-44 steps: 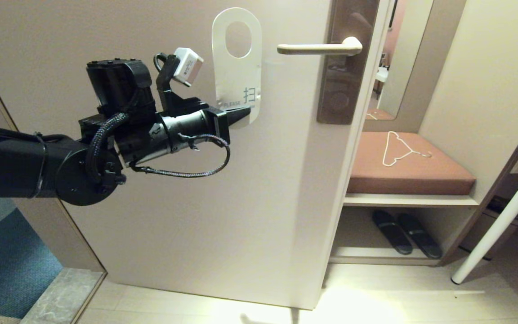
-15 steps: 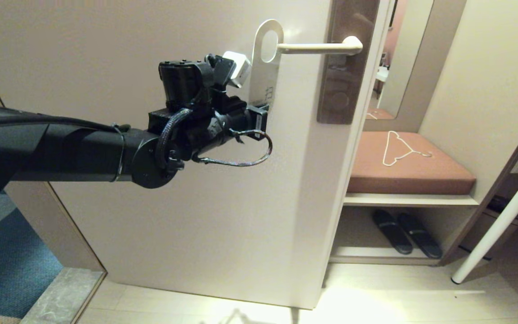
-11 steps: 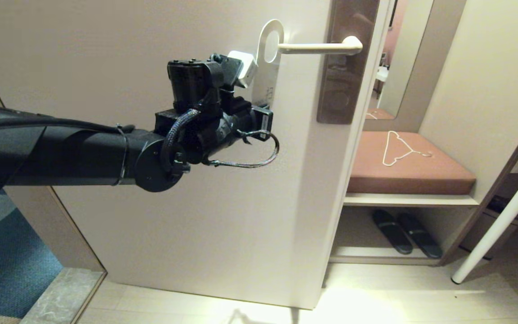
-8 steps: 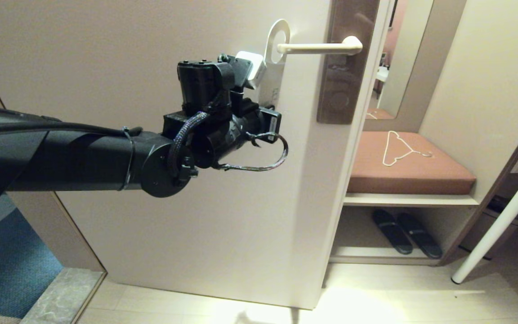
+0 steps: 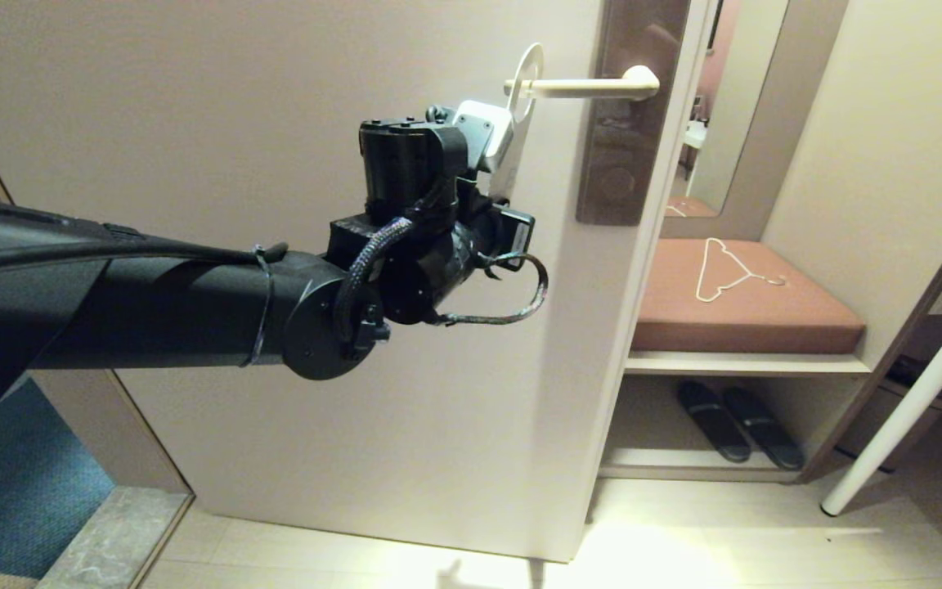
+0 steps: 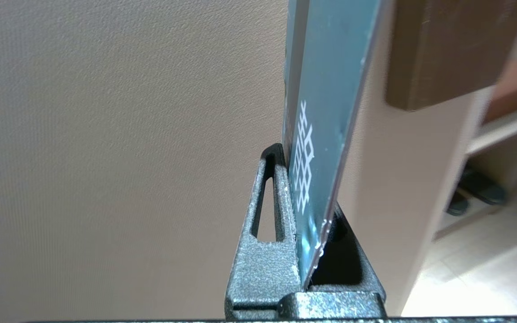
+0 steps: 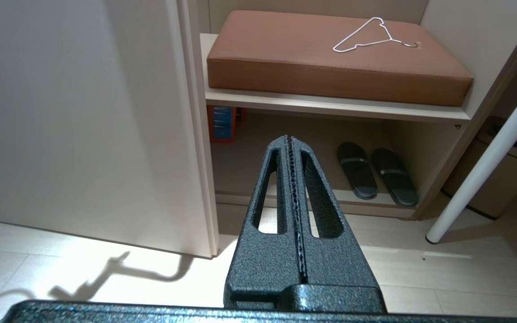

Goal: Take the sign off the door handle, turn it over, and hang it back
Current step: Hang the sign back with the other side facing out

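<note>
The sign (image 5: 522,82) stands nearly edge-on to the head view, and its oval hole is over the free tip of the pale door handle (image 5: 594,84). The handle sits on a brown-bronze backplate (image 5: 630,123). My left gripper (image 5: 510,214) is shut on the sign's lower end, just below and left of the lever's tip. In the left wrist view the sign's blue-grey face (image 6: 330,103) with white characters rises from between the gripper's (image 6: 305,179) fingers, close to the door. My right gripper (image 7: 290,140) is shut and empty, well above the floor, out of the head view.
The beige door (image 5: 275,98) is right behind the sign. To the right is a bench with a brown cushion (image 5: 749,315), a white wire hanger (image 5: 724,274) on it and dark slippers (image 5: 737,421) below. A white table leg (image 5: 904,409) slants at far right.
My left arm has carried the sign right and towards the door. The sign has turned from face-on to edge-on, and its hole has slid over the lever's tip.
</note>
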Controlling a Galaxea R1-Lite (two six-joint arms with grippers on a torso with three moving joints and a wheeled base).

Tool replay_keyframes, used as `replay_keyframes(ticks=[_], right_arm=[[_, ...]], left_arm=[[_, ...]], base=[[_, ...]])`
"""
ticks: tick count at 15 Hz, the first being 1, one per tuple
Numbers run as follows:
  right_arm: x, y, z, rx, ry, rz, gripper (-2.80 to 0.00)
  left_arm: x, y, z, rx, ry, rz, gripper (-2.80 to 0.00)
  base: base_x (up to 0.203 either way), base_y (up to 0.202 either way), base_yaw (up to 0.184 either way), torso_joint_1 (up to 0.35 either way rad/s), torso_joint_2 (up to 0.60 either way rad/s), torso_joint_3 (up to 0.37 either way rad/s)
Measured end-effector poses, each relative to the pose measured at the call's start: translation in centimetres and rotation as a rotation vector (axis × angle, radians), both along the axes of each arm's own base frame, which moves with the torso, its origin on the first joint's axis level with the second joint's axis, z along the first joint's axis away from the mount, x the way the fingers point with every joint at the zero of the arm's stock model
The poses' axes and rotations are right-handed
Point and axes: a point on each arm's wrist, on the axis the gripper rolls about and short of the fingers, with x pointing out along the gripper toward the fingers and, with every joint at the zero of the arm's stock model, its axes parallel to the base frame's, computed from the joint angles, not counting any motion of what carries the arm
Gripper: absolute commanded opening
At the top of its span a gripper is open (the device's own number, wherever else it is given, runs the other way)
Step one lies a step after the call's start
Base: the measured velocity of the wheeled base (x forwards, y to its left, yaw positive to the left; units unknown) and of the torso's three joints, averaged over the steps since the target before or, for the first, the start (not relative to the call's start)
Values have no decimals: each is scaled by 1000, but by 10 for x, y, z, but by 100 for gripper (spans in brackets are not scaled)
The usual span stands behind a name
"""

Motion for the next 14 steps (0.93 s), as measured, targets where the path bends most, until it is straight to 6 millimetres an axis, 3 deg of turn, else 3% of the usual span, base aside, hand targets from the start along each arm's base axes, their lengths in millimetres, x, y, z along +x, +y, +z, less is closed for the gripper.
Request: replay_keyframes(ticks=[7, 14], right_arm=[[0, 0, 0, 0, 0, 0, -280], [0, 0, 0, 0, 0, 0, -280]], left_arm=[[-9, -26, -12, 7, 7, 34, -280], [-2, -46, -1, 40, -78, 12, -280]], base=[[0, 0, 0, 0, 0, 0], [0, 0, 0, 0, 0, 0]])
